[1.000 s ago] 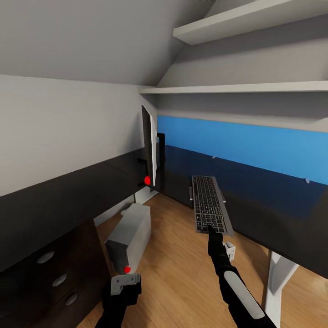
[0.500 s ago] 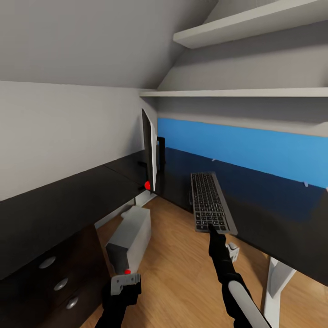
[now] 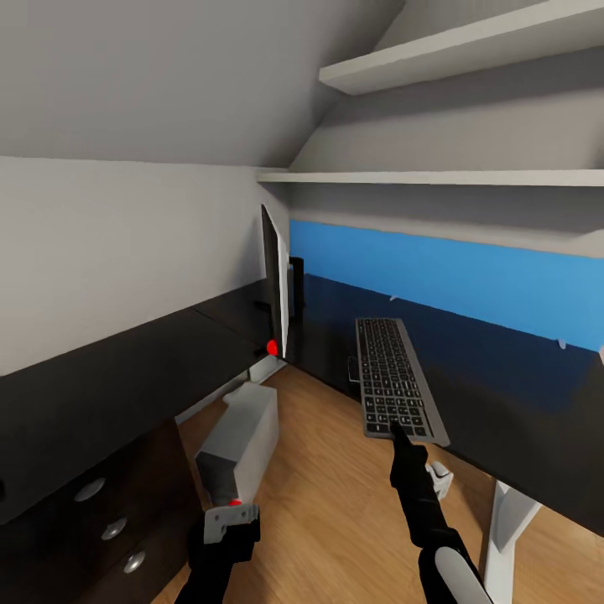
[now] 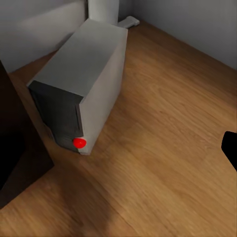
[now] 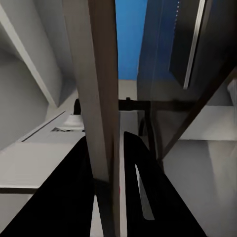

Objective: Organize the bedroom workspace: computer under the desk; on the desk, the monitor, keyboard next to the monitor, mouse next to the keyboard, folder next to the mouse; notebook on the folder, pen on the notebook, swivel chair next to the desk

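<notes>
My right gripper (image 3: 396,429) is shut on the near end of the keyboard (image 3: 391,376), which lies lengthwise over the front edge of the black desk (image 3: 503,394); I cannot tell whether it touches the top. In the right wrist view the keyboard (image 5: 101,98) runs edge-on between the two black fingers (image 5: 64,197). The monitor (image 3: 273,281) stands on the desk's corner, seen edge-on, left of the keyboard. The grey computer (image 3: 239,436) lies on the floor under the desk, and shows close up as the computer (image 4: 84,84). My left gripper (image 3: 228,522) hangs low in front of it, its fingers hidden.
Black drawers with silver knobs (image 3: 113,528) fill the lower left. A white desk leg (image 3: 503,520) stands at the lower right. Two white shelves (image 3: 436,178) hang above the desk before a blue wall panel (image 3: 470,268). Wooden floor (image 3: 335,486) lies between the arms.
The head view has tilted slightly. My right gripper has carried the keyboard a little to the right and farther over the desk. The left arm stays put.
</notes>
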